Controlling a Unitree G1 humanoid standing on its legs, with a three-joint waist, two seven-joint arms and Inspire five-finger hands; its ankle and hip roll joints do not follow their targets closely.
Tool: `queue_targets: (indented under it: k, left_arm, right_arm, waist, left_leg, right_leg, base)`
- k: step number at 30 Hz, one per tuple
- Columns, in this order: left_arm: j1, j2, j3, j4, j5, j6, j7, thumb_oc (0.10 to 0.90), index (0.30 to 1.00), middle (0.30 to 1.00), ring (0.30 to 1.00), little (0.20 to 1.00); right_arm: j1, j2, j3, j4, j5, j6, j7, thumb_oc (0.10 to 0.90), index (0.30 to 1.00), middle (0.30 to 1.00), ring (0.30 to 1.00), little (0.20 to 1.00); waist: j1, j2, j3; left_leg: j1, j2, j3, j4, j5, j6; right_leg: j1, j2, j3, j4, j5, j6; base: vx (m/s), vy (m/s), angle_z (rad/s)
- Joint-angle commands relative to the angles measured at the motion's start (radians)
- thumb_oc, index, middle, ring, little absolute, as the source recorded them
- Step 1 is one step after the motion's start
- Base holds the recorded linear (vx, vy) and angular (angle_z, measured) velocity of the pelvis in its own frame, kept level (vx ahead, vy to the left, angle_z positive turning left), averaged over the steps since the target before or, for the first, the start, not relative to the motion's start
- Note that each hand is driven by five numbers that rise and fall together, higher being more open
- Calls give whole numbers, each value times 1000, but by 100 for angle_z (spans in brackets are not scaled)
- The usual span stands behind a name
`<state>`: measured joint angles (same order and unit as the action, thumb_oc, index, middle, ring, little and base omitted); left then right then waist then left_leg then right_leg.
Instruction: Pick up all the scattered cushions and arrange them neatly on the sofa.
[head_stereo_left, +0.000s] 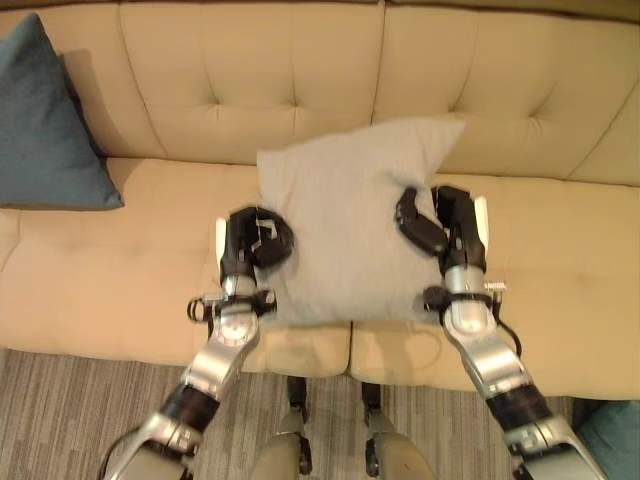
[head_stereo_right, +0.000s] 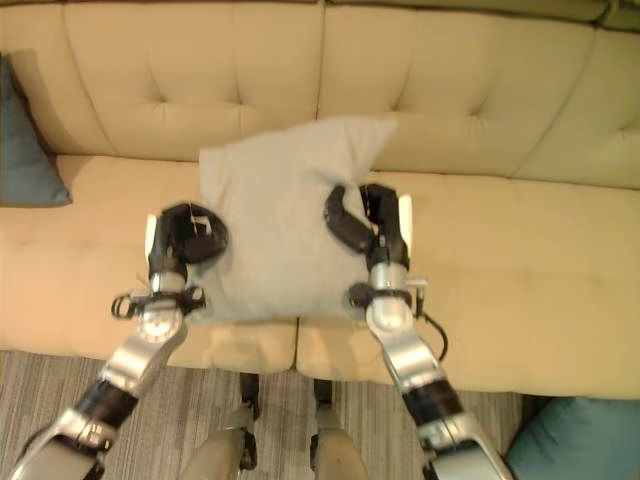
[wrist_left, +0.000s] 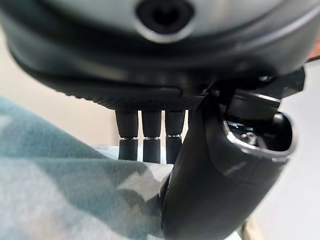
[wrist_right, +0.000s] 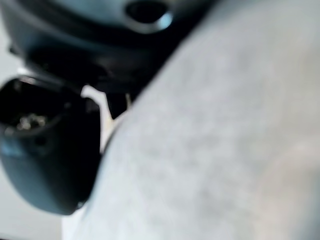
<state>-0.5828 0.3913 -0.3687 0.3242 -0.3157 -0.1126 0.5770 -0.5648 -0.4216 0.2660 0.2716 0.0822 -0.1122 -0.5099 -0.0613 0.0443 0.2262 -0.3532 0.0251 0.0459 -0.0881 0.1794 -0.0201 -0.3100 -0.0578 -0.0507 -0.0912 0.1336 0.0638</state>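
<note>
Grey cushion held over the sofa seat, not yet set down.

The grey cushion (head_stereo_left: 350, 230) hangs between both hands above the middle of the sofa (head_stereo_left: 300, 90). The right hand (head_stereo_left: 437, 222) has its thumb curled over the cushion's face, pinching the edge; the left hand (head_stereo_left: 255, 240) presses the opposite edge, its fingers curled against the fabric. A blue cushion (head_stereo_left: 45, 125) already leans at the sofa's left end. A teal cushion (head_stereo_right: 580, 440) lies on the floor by the sofa's right front, so, by my judgement, placing this one and fetching that one remain.

Matt grey cloth cushion (head_stereo_left: 345, 235) on a smooth, tufted tan sofa (head_stereo_left: 200, 80).
</note>
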Motion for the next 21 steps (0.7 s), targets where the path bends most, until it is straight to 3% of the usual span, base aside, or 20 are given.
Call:
queue_targets:
  k: [1, 7, 13, 14, 15, 16, 17, 21]
  left_arm:
    - [-332, -10, -82, -82, 108, -193, 30, 400, 300, 300, 300, 300]
    - [-573, 18, -113, 49, 105, -230, 91, 400, 300, 300, 300, 300]
    - [-772, 31, -170, 249, 79, -215, 93, 400, 300, 300, 300, 300]
    - [-835, 28, -188, 356, 34, -210, 77, 544, 516, 516, 516, 516]
    - [-864, 33, -195, 397, 14, -210, 62, 800, 900, 900, 900, 900]
    - [-890, 36, -207, 439, -15, -201, 38, 800, 900, 900, 900, 900]
    - [-930, 52, -221, 511, -53, -196, -2, 800, 900, 900, 900, 900]
    - [-930, 89, -220, 545, -95, -196, -50, 800, 900, 900, 900, 900]
  right_arm:
    - [-285, 19, 55, -93, -118, -161, -75, 400, 300, 300, 300, 300]
    - [-550, -27, 109, 39, -191, -151, -185, 400, 300, 300, 300, 300]
    - [-735, -63, 162, 240, -213, -97, -257, 400, 300, 300, 300, 300]
    - [-793, -63, 185, 342, -185, -68, -267, 402, 302, 302, 302, 302]
    - [-820, -66, 195, 382, -168, -61, -265, 595, 592, 592, 592, 592]
    - [-834, -67, 212, 419, -155, -45, -257, 731, 796, 796, 796, 796]
    - [-872, -73, 242, 482, -138, -28, -239, 800, 900, 900, 900, 900]
    - [-892, -100, 273, 524, -121, -4, -204, 800, 900, 900, 900, 900]
  waist:
    - [23, -10, -48]
    - [32, 6, -27]
    - [35, 19, -10]
    - [33, 22, -3]
    - [32, 24, 0]
    - [30, 26, 4]
    - [28, 31, 12]
    - [26, 40, 22]
  left_leg:
    - [49, -14, -27, 1, -127, -26]
    - [21, -20, -39, 1, -113, -35]
    - [-9, -24, -43, 1, -101, -46]
    - [-21, -27, -45, 1, -100, -50]
    - [-33, -26, -48, 1, -92, -51]
    - [-34, -27, -49, 1, -93, -54]
    - [-47, -29, -51, 1, -86, -58]
    - [-64, -33, -54, 1, -79, -62]
  right_leg:
    - [18, -23, 0, 96, -136, 55]
    - [-25, -31, -2, 127, -141, 56]
    - [-50, -32, -7, 130, -135, 59]
    - [-58, -33, -6, 129, -133, 61]
    - [-67, -32, -6, 126, -125, 60]
    - [-68, -32, -8, 129, -128, 61]
    - [-78, -30, -8, 128, -127, 60]
    - [-92, -31, -11, 132, -125, 61]
  base:
    - [-8, 2, 5]
    - [-1, 3, 2]
    - [-12, 6, 13]
    - [-36, 2, 8]
    - [-19, -6, 8]
    - [-33, -7, 7]
    - [-26, -5, 4]
    - [-15, 3, 2]
